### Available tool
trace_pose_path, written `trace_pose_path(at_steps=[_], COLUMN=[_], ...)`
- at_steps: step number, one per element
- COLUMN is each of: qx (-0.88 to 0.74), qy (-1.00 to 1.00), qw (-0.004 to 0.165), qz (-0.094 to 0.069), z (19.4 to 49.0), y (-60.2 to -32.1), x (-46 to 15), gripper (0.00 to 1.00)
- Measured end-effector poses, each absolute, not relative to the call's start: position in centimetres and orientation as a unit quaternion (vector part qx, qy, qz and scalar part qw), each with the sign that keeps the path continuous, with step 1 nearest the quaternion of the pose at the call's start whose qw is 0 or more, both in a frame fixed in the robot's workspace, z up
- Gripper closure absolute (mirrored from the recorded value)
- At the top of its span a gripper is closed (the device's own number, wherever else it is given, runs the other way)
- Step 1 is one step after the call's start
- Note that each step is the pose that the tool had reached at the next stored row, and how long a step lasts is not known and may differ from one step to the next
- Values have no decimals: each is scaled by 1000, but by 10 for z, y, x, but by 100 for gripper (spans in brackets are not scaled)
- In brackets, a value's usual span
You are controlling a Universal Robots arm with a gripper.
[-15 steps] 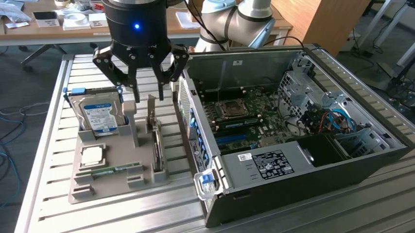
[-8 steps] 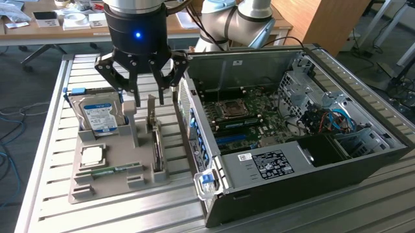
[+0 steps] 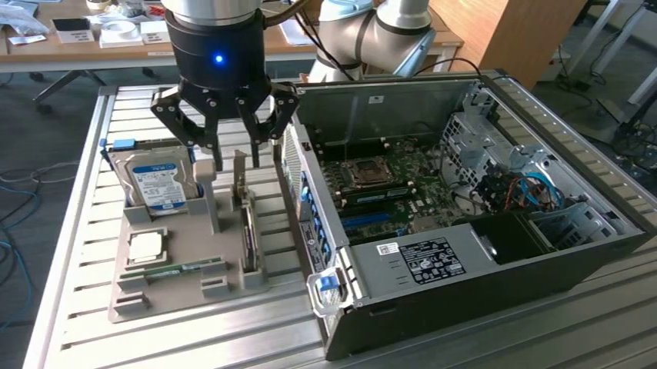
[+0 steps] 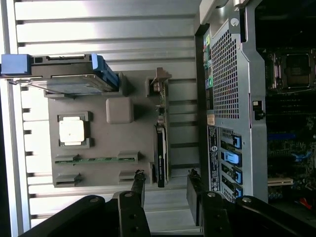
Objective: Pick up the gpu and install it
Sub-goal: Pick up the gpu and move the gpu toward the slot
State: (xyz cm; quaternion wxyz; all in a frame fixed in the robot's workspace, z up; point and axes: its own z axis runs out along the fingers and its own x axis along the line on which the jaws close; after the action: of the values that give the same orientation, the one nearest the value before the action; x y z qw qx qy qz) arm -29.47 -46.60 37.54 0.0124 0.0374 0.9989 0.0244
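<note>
The gpu (image 3: 248, 231) is a thin dark card standing on edge in a slot of the grey holder tray (image 3: 175, 296), with its metal bracket (image 3: 239, 173) upright at the far end. Seen from the wrist, the gpu (image 4: 161, 150) is a narrow dark strip on the tray (image 4: 106, 173). My gripper (image 3: 234, 150) hangs open above the tray, clear of the card and holding nothing. From the wrist camera, the gripper (image 4: 166, 190) has its two fingers either side of the card's line.
On the same tray sit a silver hard drive (image 3: 159, 184), a CPU (image 3: 147, 246) and a green RAM stick (image 3: 175, 269). The open computer case (image 3: 441, 277) lies at the exterior view's right, its motherboard (image 3: 380, 192) exposed. Everything rests on a slatted metal table (image 3: 72, 254).
</note>
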Motion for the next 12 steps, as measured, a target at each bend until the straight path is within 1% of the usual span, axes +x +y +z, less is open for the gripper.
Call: trace_pose_path(at_steps=[5, 12], qx=[37, 37], qy=[999, 999], qw=[12, 12], qz=[24, 24], z=[372, 360], y=[-466, -466], x=[-295, -295], gripper=[53, 53])
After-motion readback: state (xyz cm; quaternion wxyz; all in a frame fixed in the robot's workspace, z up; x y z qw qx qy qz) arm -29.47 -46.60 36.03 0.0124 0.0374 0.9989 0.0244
